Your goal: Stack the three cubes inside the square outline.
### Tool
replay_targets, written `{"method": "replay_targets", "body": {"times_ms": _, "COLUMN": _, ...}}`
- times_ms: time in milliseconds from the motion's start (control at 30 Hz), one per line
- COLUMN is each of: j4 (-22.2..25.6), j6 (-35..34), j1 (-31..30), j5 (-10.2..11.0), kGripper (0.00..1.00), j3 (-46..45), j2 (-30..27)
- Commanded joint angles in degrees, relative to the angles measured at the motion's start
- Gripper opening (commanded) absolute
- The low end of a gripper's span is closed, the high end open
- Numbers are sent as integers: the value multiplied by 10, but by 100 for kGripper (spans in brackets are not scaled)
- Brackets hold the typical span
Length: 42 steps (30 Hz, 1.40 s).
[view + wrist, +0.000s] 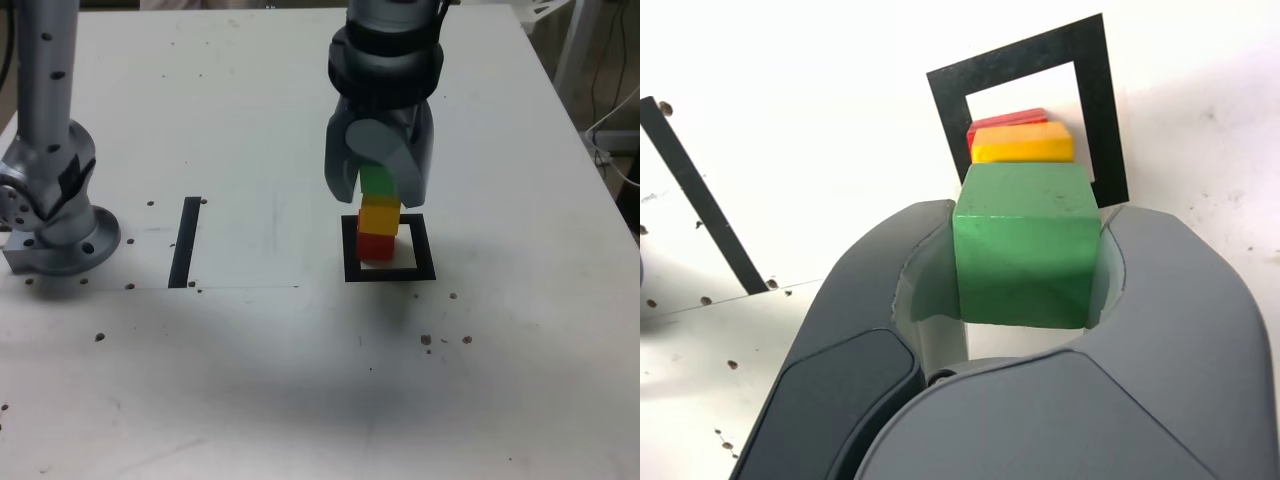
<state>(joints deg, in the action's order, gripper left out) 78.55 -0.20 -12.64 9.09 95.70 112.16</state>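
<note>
Our claw (1028, 262) is pinching the green cube (1027, 250). We are guessing it is light and stiff, so we are gripping its flat sides.

The arm (47, 90) is silvery grey and smooth, with rounded tubular sections, dark patches around its joints and small dark spots on the column at the exterior view's left, which ends in a round, flared grey base (75, 248) with a blocky foot. The gripper (1028, 245) has broad, curved grey fingers, paler on their inner faces, with thin dark seams and a darker charcoal panel on one side. A thin black cable (445, 12) runs beside the upper section.
</note>
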Motion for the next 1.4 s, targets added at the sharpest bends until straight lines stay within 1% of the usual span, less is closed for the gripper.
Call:
{"method": "replay_targets", "body": {"times_ms": 0, "j4": -4, "j6": 1, "j1": 2, "j5": 1, "kGripper": 29, "j3": -3, "j2": 4}}
{"method": "replay_targets", "body": {"times_ms": 400, "j4": -24, "j6": 1, "j1": 9, "j5": 1, "kGripper": 30, "j3": -21, "j2": 8}}
{"method": "replay_targets", "body": {"times_ms": 433, "j4": -27, "j6": 1, "j1": 10, "j5": 1, "kGripper": 33, "j3": -24, "j2": 8}}
{"method": "replay_targets", "body": {"times_ms": 467, "j4": -30, "j6": 1, "j1": 11, "j5": 0, "kGripper": 39, "j3": -27, "j2": 8}}
{"method": "replay_targets", "body": {"times_ms": 633, "j4": -46, "j6": 2, "j1": 15, "j5": -3, "kGripper": 84, "j3": -43, "j2": 8}}
{"method": "replay_targets", "body": {"times_ms": 700, "j4": -51, "j6": 2, "j1": 16, "j5": -4, "kGripper": 94, "j3": -47, "j2": 8}}
{"method": "replay_targets", "body": {"times_ms": 900, "j4": -53, "j6": 2, "j1": 17, "j5": -4, "kGripper": 96, "j3": -52, "j2": 5}}
{"method": "replay_targets", "body": {"times_ms": 1000, "j4": -52, "j6": 1, "j1": 17, "j5": 0, "kGripper": 98, "j3": -54, "j2": -3}}
{"method": "replay_targets", "body": {"times_ms": 1067, "j4": -49, "j6": -2, "j1": 17, "j5": 6, "kGripper": 99, "j3": -57, "j2": -13}}
{"method": "replay_targets", "body": {"times_ms": 1167, "j4": -39, "j6": -12, "j1": 17, "j5": 21, "kGripper": 99, "j3": -65, "j2": -39}}
{"method": "replay_targets", "body": {"times_ms": 1267, "j4": -22, "j6": -25, "j1": 17, "j5": 37, "kGripper": 99, "j3": -79, "j2": -74}}
{"method": "replay_targets", "body": {"times_ms": 1367, "j4": -6, "j6": -38, "j1": 17, "j5": 47, "kGripper": 99, "j3": -107, "j2": -118}}
